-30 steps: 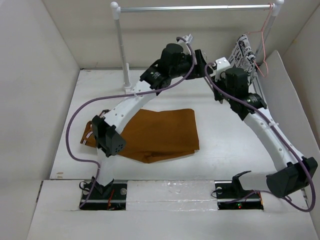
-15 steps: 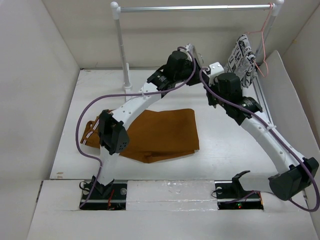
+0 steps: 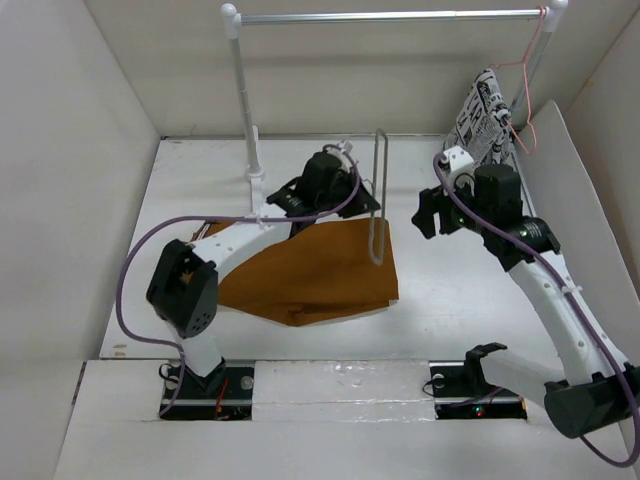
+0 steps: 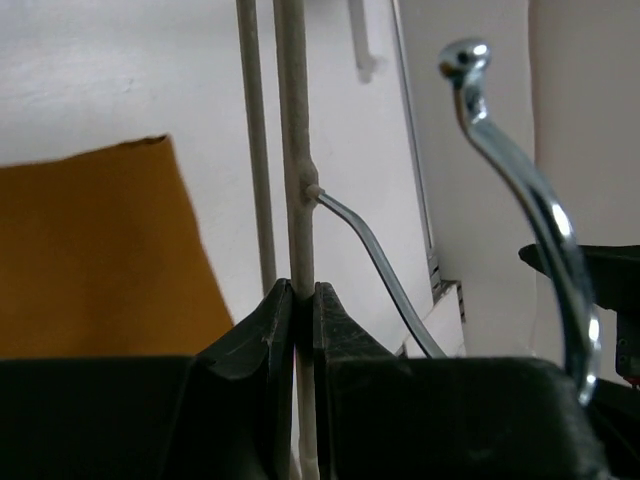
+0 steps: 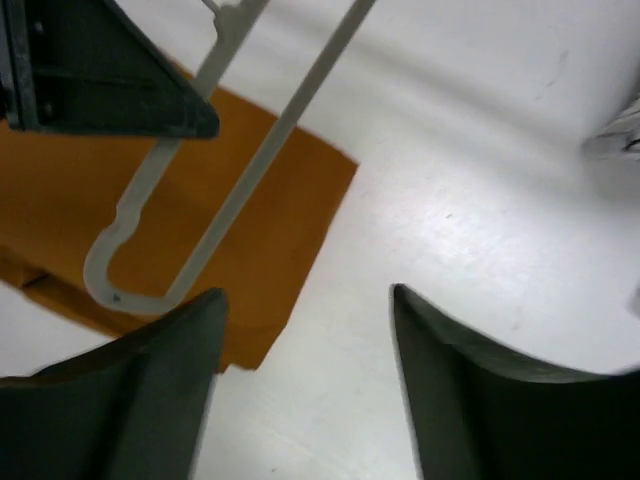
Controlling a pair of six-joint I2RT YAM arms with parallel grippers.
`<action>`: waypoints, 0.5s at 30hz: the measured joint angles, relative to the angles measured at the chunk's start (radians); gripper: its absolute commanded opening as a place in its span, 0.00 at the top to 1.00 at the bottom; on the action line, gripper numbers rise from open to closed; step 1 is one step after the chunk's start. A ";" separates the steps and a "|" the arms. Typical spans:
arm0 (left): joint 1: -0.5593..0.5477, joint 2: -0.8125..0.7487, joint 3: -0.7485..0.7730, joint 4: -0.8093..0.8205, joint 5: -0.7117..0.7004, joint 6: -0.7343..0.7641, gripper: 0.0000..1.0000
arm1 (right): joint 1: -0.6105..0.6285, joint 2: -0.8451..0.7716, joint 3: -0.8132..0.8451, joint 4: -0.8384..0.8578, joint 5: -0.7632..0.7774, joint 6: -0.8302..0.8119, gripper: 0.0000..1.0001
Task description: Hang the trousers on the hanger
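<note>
The rust-brown trousers [image 3: 310, 265] lie folded flat on the white table, and show in the left wrist view [image 4: 90, 250] and the right wrist view [image 5: 60, 220]. My left gripper [image 3: 362, 203] is shut on the thin grey wire hanger [image 3: 378, 190], which stands edge-on above the trousers' far right corner. In the left wrist view my left gripper [image 4: 297, 292] pinches the hanger's rod [image 4: 293, 150], the chrome hook [image 4: 520, 170] curving to the right. My right gripper [image 3: 425, 212] is open to the right of the hanger, over bare table [image 5: 307, 300], apart from the hanger [image 5: 250, 160].
A clothes rack stands at the back: a white post [image 3: 240, 90] and a metal bar [image 3: 390, 17]. A black-and-white patterned cloth [image 3: 485, 115] hangs from a pink hanger [image 3: 530, 60] at the bar's right end. White walls enclose the table on three sides.
Both grippers met at the hanger near the back. The left shut on it and carried it forward over the trousers. The right opened, let go and moved a little forward.
</note>
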 measured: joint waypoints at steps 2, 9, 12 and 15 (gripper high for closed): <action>0.007 -0.066 -0.125 0.059 0.002 -0.023 1.00 | -0.002 -0.034 -0.056 -0.005 -0.047 0.005 0.59; -0.041 -0.139 -0.399 0.304 0.007 -0.132 1.00 | 0.013 -0.045 -0.221 0.012 -0.132 0.077 1.00; -0.076 -0.135 -0.481 0.404 0.013 -0.187 1.00 | 0.063 -0.033 -0.229 0.018 -0.116 0.120 0.97; -0.108 -0.111 -0.539 0.497 -0.005 -0.237 1.00 | 0.095 -0.031 -0.229 0.058 -0.107 0.151 0.91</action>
